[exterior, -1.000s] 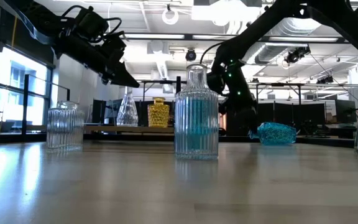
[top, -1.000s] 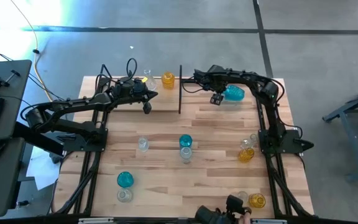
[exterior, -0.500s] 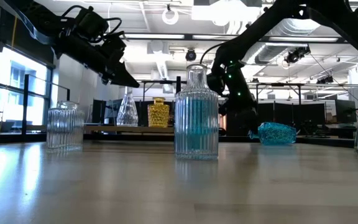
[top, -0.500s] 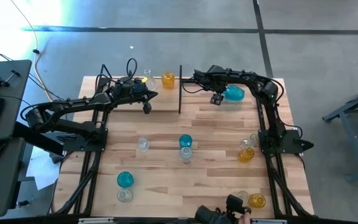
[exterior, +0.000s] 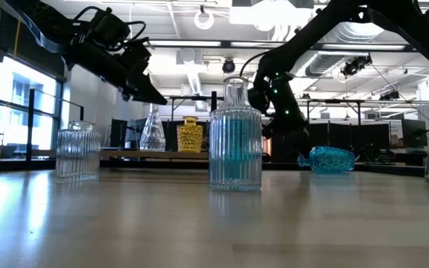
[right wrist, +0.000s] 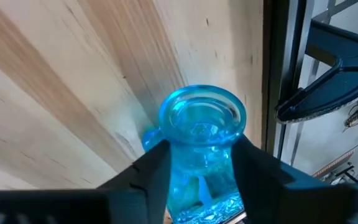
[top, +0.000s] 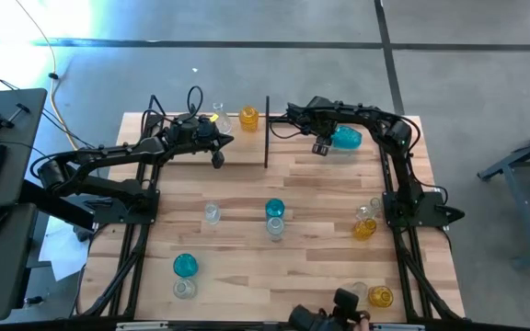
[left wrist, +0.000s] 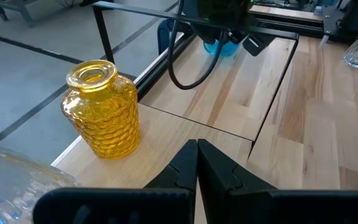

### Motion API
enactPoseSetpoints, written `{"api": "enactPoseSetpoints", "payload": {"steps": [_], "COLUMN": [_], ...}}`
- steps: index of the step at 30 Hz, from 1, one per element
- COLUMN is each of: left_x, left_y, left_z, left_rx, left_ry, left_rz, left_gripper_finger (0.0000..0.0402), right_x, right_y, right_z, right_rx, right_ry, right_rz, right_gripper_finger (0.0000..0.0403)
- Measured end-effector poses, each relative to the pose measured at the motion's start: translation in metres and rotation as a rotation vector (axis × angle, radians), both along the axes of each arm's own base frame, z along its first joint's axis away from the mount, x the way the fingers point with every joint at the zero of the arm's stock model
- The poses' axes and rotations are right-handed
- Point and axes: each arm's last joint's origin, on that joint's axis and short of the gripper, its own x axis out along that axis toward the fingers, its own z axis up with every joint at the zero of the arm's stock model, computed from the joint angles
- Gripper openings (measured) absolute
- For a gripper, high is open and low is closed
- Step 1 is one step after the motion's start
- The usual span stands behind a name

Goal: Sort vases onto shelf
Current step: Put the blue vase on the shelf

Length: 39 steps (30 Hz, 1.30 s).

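A teal vase (top: 346,139) lies on its side on the table's far right part, mouth toward the shelf; my right gripper (top: 320,146) stands at its neck end, fingers closed on the neck (right wrist: 201,146). The shelf (top: 182,156), a light plank with a black end post (top: 267,133), carries an upright clear vase (top: 217,118) and an amber vase (left wrist: 101,109). My left gripper (left wrist: 197,146) hovers shut above the shelf's near edge, touching nothing. My right gripper pinches the teal vase's neck (right wrist: 180,155), just below the rim, between its two fingers (right wrist: 145,174). The fingers slant down from above and lie across the neck. The vase rests on its side, its belly (exterior: 332,159) on the table.
Loose vases stand on the table: a clear one (top: 212,213), a teal one (top: 274,209) over a clear one at the middle, teal (top: 185,266) and clear at the near left, amber (top: 364,229) and clear at the right, amber (top: 380,297) at the near right.
My right gripper's fingers have closed in on the teal vase's neck; the vase has stayed lying where it was. Neither arm has shifted.
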Motion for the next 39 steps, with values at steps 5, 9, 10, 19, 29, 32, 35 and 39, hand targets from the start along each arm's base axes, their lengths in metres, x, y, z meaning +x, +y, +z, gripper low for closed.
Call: {"api": "enactPoseSetpoints", "payload": {"steps": [5,9,10,19,29,32,35,39], "left_x": [0.000,0.000,0.000,-0.001,0.000,0.001,0.003,0.004], "left_y": [0.000,0.000,0.000,-0.001,-0.004,-0.005,-0.006,-0.005], "left_z": [0.000,0.000,0.000,-0.003,-0.005,-0.004,-0.002,0.001], "left_rx": [0.000,0.000,0.000,-0.025,-0.039,-0.034,-0.019,0.008], "left_ry": [0.000,0.000,0.000,0.032,0.041,0.033,0.013,-0.016], "left_rz": [0.000,-0.001,0.000,0.001,-0.007,-0.017,-0.021,-0.025], "left_gripper_finger": [0.0000,0.0000,0.0000,0.0000,0.0000,0.0000,0.0000,0.0000], "right_x": [0.003,0.009,0.010,0.002,-0.072,-0.081,-0.073,-0.052], "right_y": [0.003,0.004,0.004,0.009,0.046,0.055,0.062,0.064], "right_z": [0.005,0.020,0.026,0.092,0.129,0.117,0.106,0.100], "right_rx": [0.003,0.005,0.010,0.076,-0.020,-0.048,-0.053,-0.096], "right_ry": [0.002,-0.008,-0.003,-0.164,-0.655,-0.739,-0.802,-0.774], "right_rz": [0.024,0.035,0.037,-0.066,-0.266,-0.305,-0.262,-0.200], "right_gripper_finger": [0.0104,0.0089,0.0088,0.0066,0.0016,0.0044,0.0091,0.0169]}}
